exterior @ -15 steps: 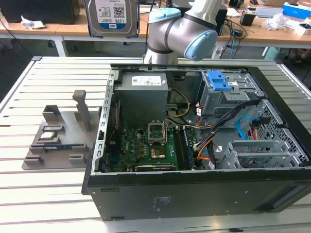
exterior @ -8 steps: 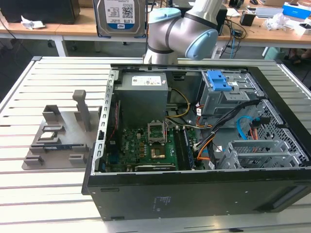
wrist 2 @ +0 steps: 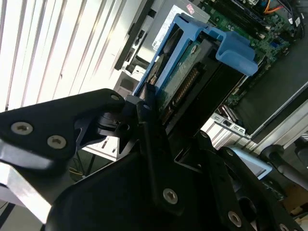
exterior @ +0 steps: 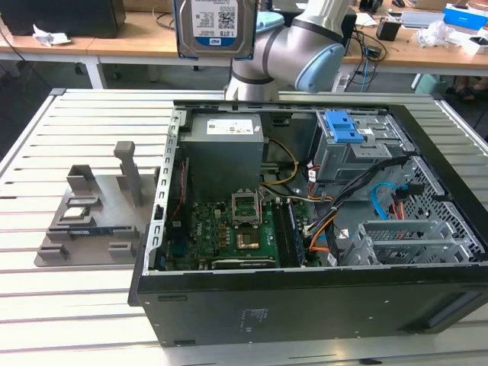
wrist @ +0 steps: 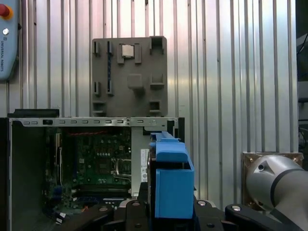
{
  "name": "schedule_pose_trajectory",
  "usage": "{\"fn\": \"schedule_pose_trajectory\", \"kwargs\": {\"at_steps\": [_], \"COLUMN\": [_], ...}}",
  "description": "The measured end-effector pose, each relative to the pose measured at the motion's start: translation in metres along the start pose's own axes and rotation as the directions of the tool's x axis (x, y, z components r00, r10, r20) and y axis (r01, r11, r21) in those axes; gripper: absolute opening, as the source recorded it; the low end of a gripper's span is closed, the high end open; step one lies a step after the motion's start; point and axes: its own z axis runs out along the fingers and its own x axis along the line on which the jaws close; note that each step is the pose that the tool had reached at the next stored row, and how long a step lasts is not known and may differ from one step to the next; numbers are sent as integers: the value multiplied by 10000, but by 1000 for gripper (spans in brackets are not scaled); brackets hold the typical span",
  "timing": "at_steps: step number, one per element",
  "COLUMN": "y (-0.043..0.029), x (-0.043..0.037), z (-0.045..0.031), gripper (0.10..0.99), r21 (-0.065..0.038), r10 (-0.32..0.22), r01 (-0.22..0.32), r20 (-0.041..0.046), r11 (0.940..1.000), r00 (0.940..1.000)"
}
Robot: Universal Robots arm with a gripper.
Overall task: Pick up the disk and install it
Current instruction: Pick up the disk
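Gripping the flat silver metal disk (exterior: 213, 27) in its smooth blue plastic frame, the black tool (wrist 2: 156, 113) seems clamped tight, high over the open black computer case (exterior: 305, 313).

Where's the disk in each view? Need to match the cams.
Exterior view: the disk is at the top edge, label facing the camera, high above the open computer case.
Second wrist view: the disk is close up, clamped in the gripper.
First wrist view: the disk is edge-on, in front of the case.
Shared landmark: the green motherboard.
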Motion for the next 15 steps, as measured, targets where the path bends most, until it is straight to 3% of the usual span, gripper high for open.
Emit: {"fn": "schedule_pose_trajectory", "kwargs": {"at_steps": [2, 8, 13, 15], "y": [-110, -302, -351, -374], "x": [-4, -18, -20, -22], "z": [-3, -9, 30, 87], "gripper": [357, 357, 357, 357], "r21": [0, -3, -9, -9], "r10": [0, -1, -1, -1], "r01": [0, 1, 1, 1], "r20": [-4, -17, -17, -20], "r11": [10000, 10000, 10000, 10000], "r00": [10000, 10000, 10000, 10000]}}
